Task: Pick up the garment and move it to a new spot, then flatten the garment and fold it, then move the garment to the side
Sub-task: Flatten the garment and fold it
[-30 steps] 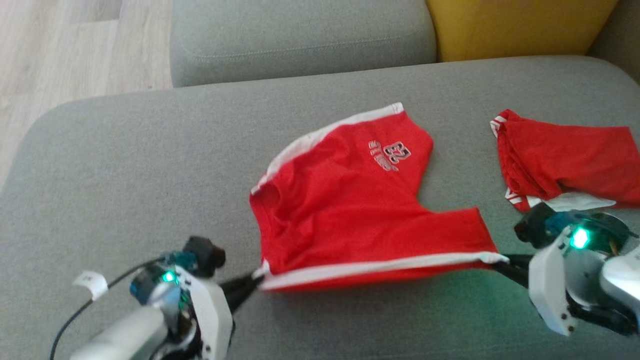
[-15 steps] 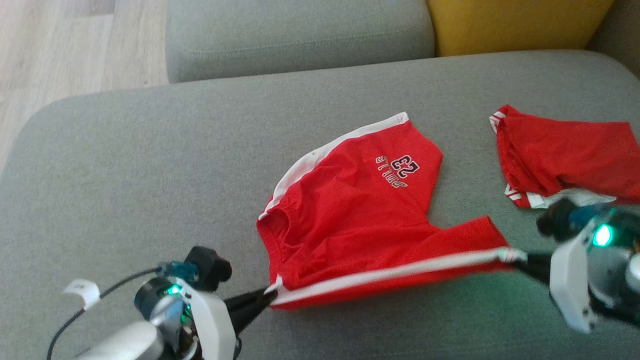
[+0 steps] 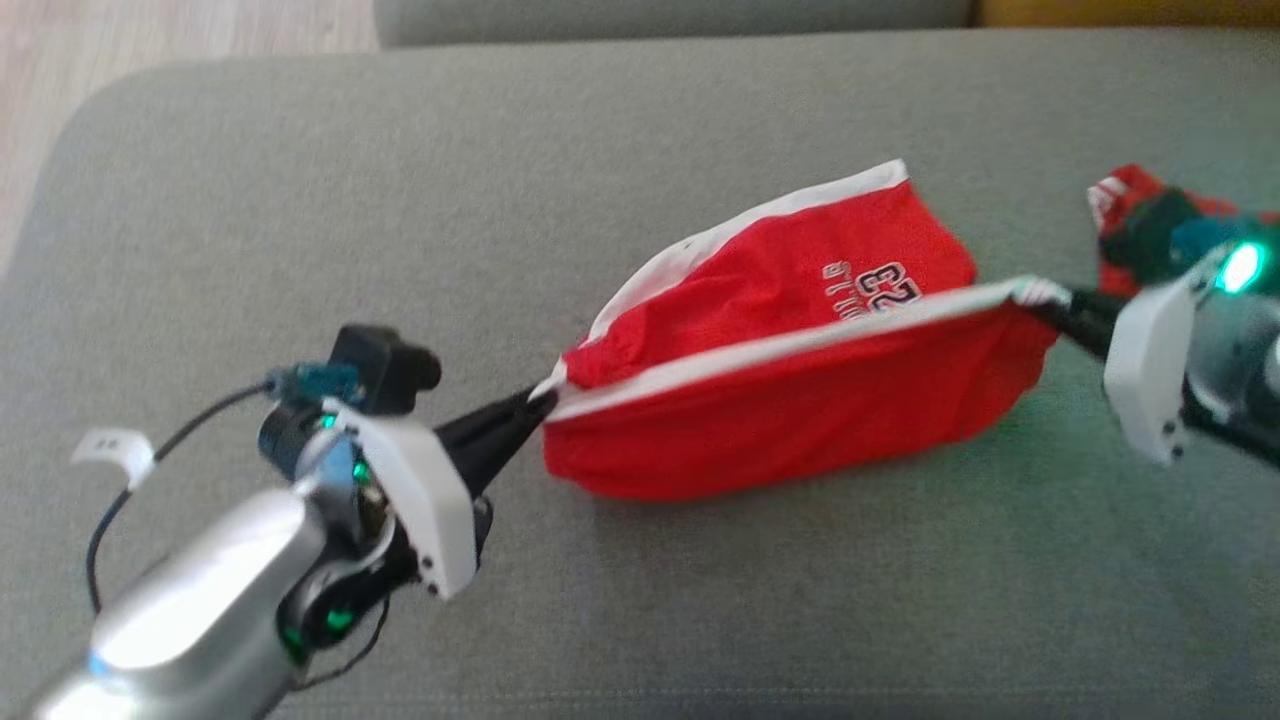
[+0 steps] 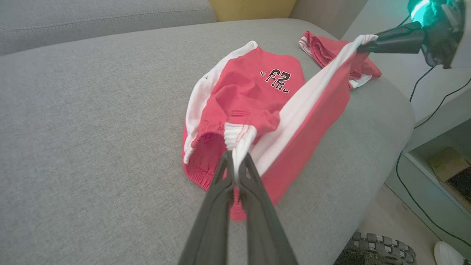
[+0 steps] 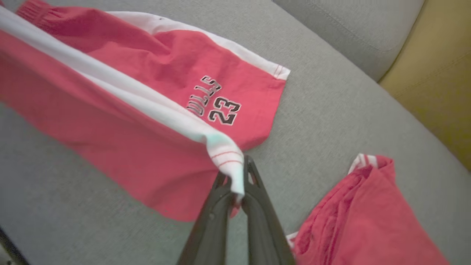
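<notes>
Shorts [image 3: 800, 440], red with white side stripes, sit centre-right of the head frame on the grey sofa seat [image 3: 300, 200]. Near stripe edge is raised off the seat, stretched taut between both arms. Far leg with the "23" print lies flat beneath it.

Left end effector [image 3: 540, 400] is clamped on the waistband corner; the left wrist frame has its fingers pressed together over white fabric. Right end effector [image 3: 1050, 298] is clamped on the hem corner of the same stripe, likewise pinched tight. Second red garment [image 5: 360, 221] lies bunched near the right end effector at the right edge of the head frame, apart from the shorts.

Judgement: fold step in hand, with one half raised and not yet laid over the other. Next move calls for both arms travelling together toward the upper part of the frame, stripe kept taut. They then lower so the near stripe lands on the far stripe before letting go. Risk on the right side: the hem corner could snag or drag the other garment.
</notes>
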Controlling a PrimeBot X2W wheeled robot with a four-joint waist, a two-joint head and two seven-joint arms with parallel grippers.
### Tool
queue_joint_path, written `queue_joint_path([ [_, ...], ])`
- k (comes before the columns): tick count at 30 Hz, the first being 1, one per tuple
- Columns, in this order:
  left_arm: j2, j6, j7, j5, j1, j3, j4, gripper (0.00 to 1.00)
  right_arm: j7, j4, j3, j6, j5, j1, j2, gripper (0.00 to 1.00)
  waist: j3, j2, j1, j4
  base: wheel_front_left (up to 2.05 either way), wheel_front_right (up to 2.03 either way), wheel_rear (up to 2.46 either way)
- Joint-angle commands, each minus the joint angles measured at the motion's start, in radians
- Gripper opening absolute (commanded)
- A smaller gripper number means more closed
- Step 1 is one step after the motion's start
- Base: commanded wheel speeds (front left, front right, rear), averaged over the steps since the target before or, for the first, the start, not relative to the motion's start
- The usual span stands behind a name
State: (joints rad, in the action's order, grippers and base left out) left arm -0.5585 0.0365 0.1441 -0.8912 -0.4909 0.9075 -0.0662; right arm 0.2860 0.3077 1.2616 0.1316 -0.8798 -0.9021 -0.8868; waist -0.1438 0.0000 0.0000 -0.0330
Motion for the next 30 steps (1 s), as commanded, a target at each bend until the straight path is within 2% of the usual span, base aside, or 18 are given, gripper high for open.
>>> queue_joint_path([
  [1,-0.011,0.012,-0.003,0.014,-0.101,-0.052,-0.012,0.00,-0.001,0.034,-0.012,-0.001,0.031,-0.050,-0.021,0.00,-0.059,0.0000,0.0000,-0.040,0.00,0.00,0.00],
  [5,0.046,0.025,-0.010,0.026,-0.173,-0.050,-0.082,0.00,-0.008,0.096,-0.004,-0.001,0.067,-0.126,0.001,0.00,-0.113,0.0000,0.0000,-0.063,0.00,0.00,0.00],
  [20,0.185,0.052,-0.067,0.044,-0.318,-0.049,-0.309,0.00,-0.005,0.226,0.018,-0.001,0.177,-0.273,0.047,0.00,-0.231,0.0000,0.0000,-0.105,0.00,0.00,0.00],
  [30,0.231,0.072,-0.093,0.045,-0.376,-0.034,-0.404,0.00,-0.043,0.298,0.018,-0.001,0.190,-0.294,0.085,0.00,-0.266,0.0000,0.0000,-0.102,0.00,0.00,0.00],
])
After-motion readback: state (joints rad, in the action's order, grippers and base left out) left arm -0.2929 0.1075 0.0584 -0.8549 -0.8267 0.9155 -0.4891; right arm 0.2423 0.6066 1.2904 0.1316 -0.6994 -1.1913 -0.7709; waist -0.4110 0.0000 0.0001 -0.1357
